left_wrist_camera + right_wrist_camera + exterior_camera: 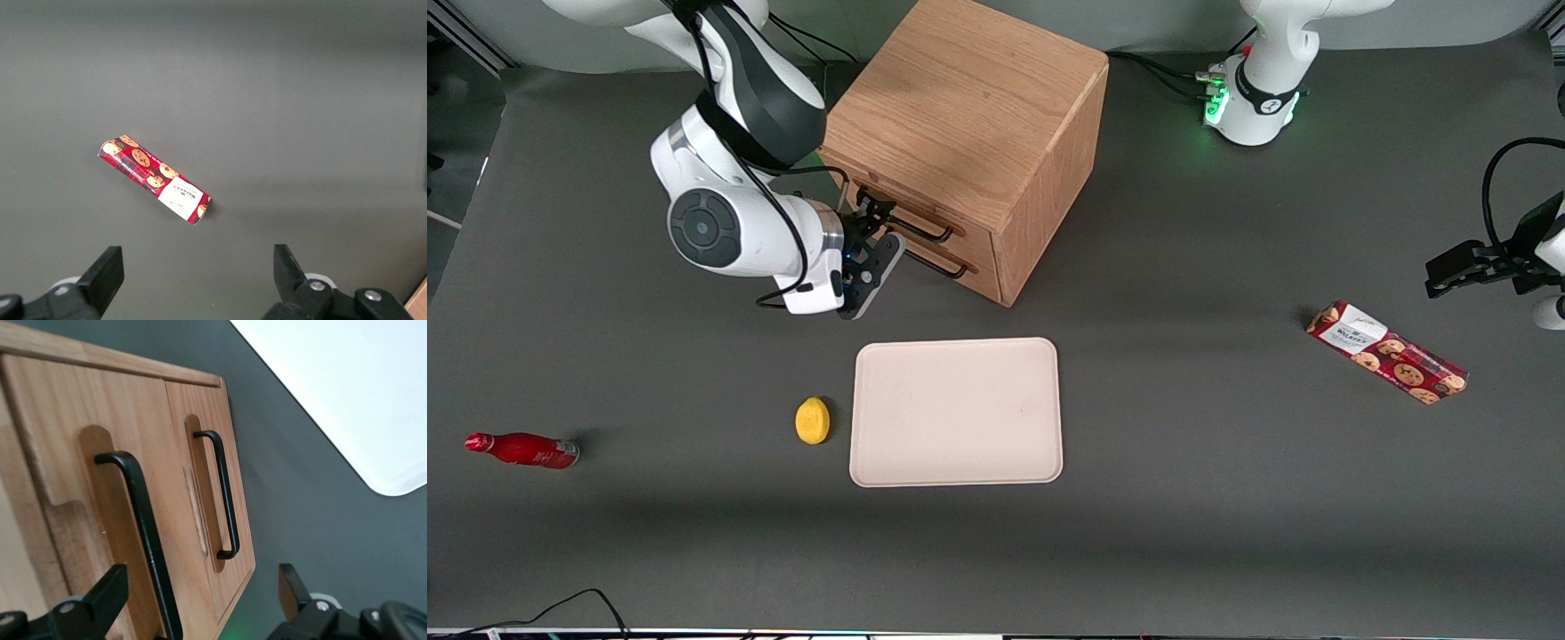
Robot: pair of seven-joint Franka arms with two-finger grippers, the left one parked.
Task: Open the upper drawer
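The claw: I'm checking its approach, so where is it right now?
In the front view, the claw sits open in front of the cabinet's drawers, at the upper drawer's handle, above the table, farther from the camera than the tray.

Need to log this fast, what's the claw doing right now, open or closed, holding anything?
Claw: open, holding nothing, in front of the cabinet, fingers either side of the top drawer's handle.

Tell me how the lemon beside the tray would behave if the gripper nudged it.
The lemon looks rounded and lies loose on the flat table, so a nudge would probably roll it, perhaps unevenly given its oval shape. It seems small and likely light. The tray close beside it might stop it. The gripper is open at the upper drawer.
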